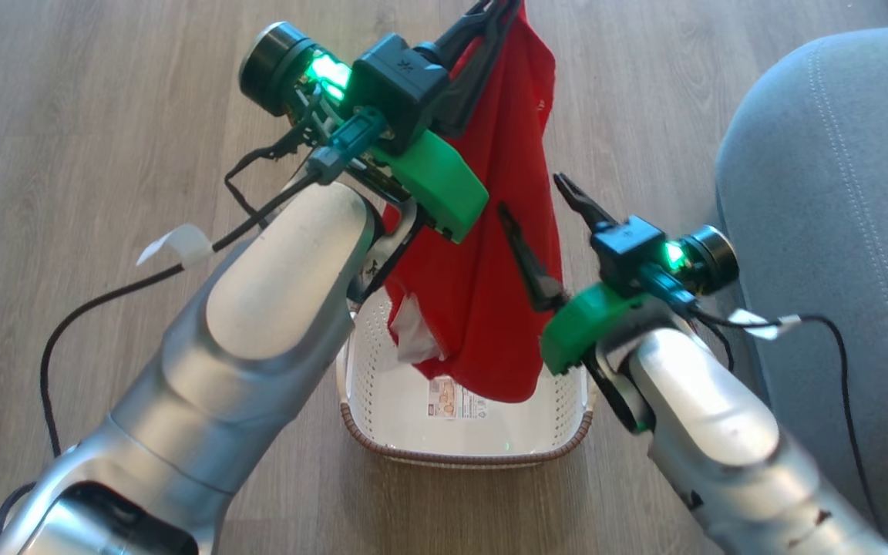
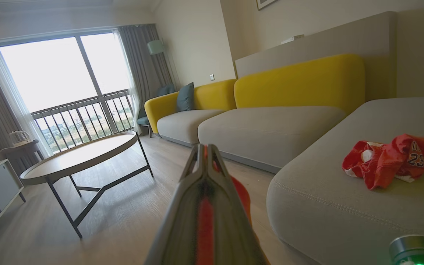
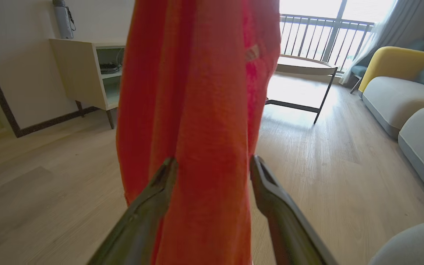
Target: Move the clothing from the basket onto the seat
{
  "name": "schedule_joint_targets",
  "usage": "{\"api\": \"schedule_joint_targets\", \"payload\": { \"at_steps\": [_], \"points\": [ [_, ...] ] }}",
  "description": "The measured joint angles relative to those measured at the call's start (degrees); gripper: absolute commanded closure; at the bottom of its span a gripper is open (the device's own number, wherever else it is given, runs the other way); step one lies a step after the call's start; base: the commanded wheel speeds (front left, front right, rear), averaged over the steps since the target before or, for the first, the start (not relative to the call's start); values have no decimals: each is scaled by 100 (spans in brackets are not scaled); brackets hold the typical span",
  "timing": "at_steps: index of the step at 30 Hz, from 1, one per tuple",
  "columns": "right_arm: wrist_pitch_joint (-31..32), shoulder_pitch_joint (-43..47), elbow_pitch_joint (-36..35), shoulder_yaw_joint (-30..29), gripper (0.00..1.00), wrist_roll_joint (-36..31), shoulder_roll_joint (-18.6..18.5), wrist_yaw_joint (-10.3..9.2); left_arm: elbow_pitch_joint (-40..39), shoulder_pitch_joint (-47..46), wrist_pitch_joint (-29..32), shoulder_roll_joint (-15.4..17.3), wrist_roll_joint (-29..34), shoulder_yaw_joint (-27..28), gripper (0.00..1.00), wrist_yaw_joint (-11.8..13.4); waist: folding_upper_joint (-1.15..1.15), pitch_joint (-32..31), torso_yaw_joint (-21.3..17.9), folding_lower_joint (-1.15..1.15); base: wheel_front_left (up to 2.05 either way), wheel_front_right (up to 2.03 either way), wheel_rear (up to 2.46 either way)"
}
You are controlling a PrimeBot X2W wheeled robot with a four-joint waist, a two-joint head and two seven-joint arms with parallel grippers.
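Red garment (image 1: 490, 254): hanging over the basket (image 1: 467, 456), my left gripper (image 1: 502, 9) clamped on its top. My right gripper (image 3: 214, 162): fingers apart, either side of the hanging cloth. Seat (image 1: 837, 193), to my right: crumpled red clothing (image 2: 392, 162) lying on it.

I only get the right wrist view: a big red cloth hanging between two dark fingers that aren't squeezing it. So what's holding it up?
Observer: The left gripper, shut on the red garment at its top, hangs it over the basket.
Operator: Anything left in the basket?
Observer: Its pale bottom and label show. A white piece sits by the garment's edge, but I can't tell whether it hangs or lies inside.
Operator: Is any clothing on the seat already?
Observer: Yes, a crumpled red-and-white garment marked 23 lies on the grey seat.
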Motion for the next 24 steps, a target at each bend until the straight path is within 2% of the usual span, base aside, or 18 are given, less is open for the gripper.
{"api": "schedule_joint_targets", "payload": {
  "at_steps": [10, 17, 23, 24],
  "points": [
    [0, -526, 881, 208, 0, -237, -2, 0, -51, -41, -10, 0, -92, -191, 100, 57, 0, -20, 136, 0, 0, 0, 0],
    [8, -671, 1769, 953, 0, 445, -5, 0, -66, -51, -75, 0, -225, -347, 100, 99, 0, -46, 218, 0, 0, 0, 0],
    [8, -868, 2043, 1452, 0, 1042, -5, 0, -51, -51, -108, 0, -299, -453, 100, 143, 0, -70, 249, 0, 0, 0, 0],
    [8, -868, 2043, 1452, 44, 1042, -5, 0, -51, -51, -108, 0, -299, -453, 100, 143, 0, -70, 249, 0, 0, 0, 0]
  ]
}}
